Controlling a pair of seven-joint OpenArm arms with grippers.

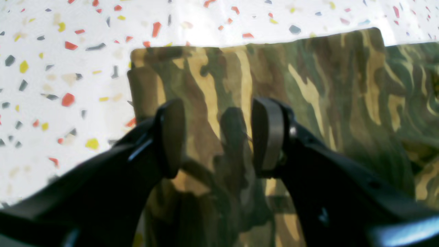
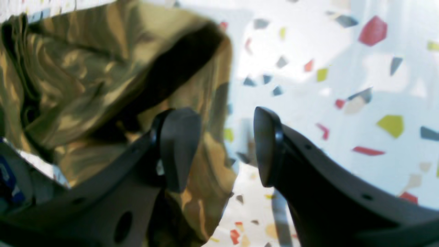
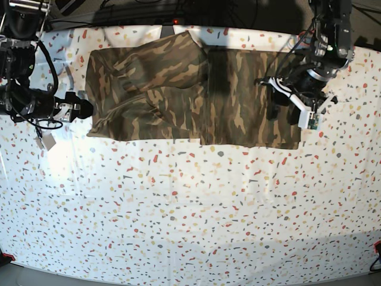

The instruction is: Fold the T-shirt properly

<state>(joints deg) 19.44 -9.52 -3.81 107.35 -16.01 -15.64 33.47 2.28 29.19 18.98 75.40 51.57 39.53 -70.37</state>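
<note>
Jaws stand wide and empty on both sides: your left gripper [image 1: 217, 137] hovers over the T-shirt [image 3: 190, 95] at its end, your right gripper [image 2: 226, 147] just off the opposite edge. The shirt lies across the far side of the table [image 3: 190, 208] as a long band, sides apparently folded in; you still have the crosswise folds to make.

A white worktop [image 3: 190, 202] speckled with red, yellow, grey and tan flecks fills most of the base view. Dark cables [image 3: 143, 9] run beyond its far edge. A small red thing [image 3: 6, 257], perhaps a clamp, sits at its near left corner.
</note>
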